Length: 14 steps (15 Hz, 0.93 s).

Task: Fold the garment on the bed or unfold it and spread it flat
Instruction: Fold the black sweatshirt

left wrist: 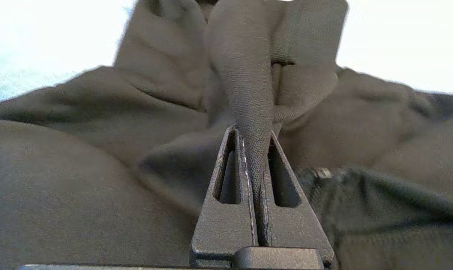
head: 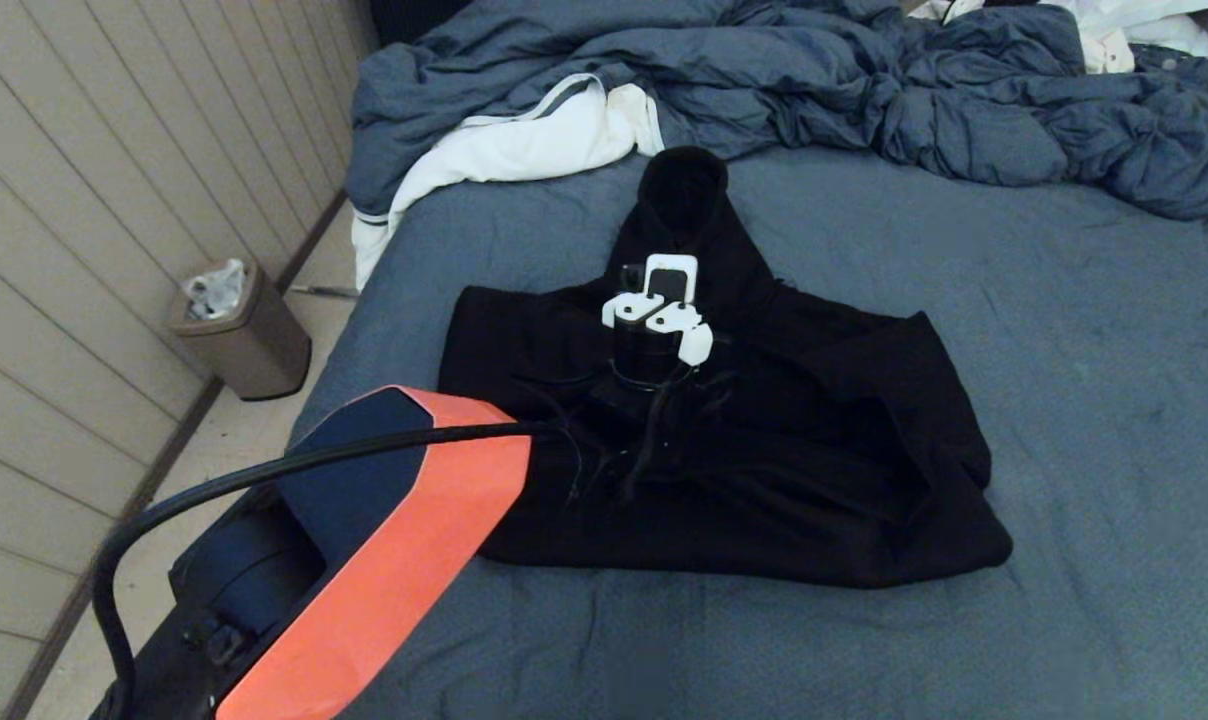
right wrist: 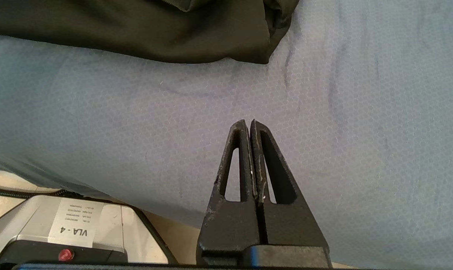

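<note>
The garment [head: 764,440], a black hoodie, lies partly folded in the middle of the bed [head: 1114,420], its hood pointing toward the far side. My left arm's wrist [head: 659,315] hovers over the chest just below the hood. In the left wrist view, the left gripper [left wrist: 253,131] is shut on a raised fold of the hoodie's fabric [left wrist: 245,86] pinched between its fingers. My right gripper [right wrist: 248,122] is shut and empty over bare blue-grey sheet [right wrist: 361,112] near the bed's near edge. The hoodie's hem [right wrist: 155,33] lies beyond it. The right gripper is out of the head view.
A crumpled blue-grey duvet [head: 864,90] and a white cloth with grey stripes [head: 534,140] lie at the far side of the bed. A bin [head: 239,330] stands on the floor to the left by the wall. My base [right wrist: 72,228] is below the bed edge.
</note>
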### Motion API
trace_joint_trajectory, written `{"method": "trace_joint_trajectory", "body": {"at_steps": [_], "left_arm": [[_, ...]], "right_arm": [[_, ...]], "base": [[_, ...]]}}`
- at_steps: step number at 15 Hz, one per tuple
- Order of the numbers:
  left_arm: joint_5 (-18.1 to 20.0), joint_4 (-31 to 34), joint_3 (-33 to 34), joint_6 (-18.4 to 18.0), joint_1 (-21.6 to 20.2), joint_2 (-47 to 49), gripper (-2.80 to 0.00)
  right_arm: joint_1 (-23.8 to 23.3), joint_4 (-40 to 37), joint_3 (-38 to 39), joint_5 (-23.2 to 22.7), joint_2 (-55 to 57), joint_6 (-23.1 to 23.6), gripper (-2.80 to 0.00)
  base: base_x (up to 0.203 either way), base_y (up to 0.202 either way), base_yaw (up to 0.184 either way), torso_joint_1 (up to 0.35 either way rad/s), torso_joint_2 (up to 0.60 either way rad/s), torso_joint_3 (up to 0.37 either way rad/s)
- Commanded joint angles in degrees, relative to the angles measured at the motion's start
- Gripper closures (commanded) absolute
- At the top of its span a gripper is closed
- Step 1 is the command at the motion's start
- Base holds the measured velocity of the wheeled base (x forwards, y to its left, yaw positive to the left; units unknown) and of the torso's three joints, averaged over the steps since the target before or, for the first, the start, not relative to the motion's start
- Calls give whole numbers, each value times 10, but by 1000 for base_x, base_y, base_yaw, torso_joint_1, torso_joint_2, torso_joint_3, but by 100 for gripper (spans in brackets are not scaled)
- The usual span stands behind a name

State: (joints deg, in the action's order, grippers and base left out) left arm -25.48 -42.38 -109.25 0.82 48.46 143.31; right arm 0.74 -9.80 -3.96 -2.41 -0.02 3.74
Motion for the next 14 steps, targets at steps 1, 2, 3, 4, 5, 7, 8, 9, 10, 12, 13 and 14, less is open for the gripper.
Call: {"method": "trace_joint_trajectory", "body": {"at_steps": [1,2,3,4,5,7,8,9,10,12,13,14], "left_arm": [[-7,1,-12,0,0,14,0],[-8,2,-11,0,0,14,0],[-11,4,-11,0,0,14,0],[-11,8,-11,0,0,14,0],[-11,13,-11,0,0,14,0],[-23,23,-14,1,0,14,-280],[-25,24,-14,2,0,13,-280],[-26,24,-14,4,0,11,-280],[-27,23,-13,5,1,10,-280],[-29,20,-13,6,1,6,-280],[-30,18,-11,7,3,-2,-280],[-30,18,-8,15,8,-10,-280]], "right_arm": [[0,0,0,0,0,0,0],[0,0,0,0,0,0,0],[0,0,0,0,0,0,0],[1,0,0,0,0,0,0],[0,0,0,0,0,0,0],[0,0,0,0,0,0,0],[0,0,0,0,1,0,0],[0,0,0,0,0,0,0],[0,0,0,0,0,0,0],[0,0,0,0,1,0,0],[0,0,0,0,0,0,0],[0,0,0,0,1,0,0]], "base": [[0,0,0,0,0,0],[0,0,0,0,0,0],[0,0,0,0,0,0],[0,0,0,0,0,0],[0,0,0,0,0,0],[0,0,0,0,0,0],[0,0,0,0,0,0],[0,0,0,0,0,0],[0,0,0,0,0,0],[0,0,0,0,0,0],[0,0,0,0,0,0],[0,0,0,0,0,0]]}}
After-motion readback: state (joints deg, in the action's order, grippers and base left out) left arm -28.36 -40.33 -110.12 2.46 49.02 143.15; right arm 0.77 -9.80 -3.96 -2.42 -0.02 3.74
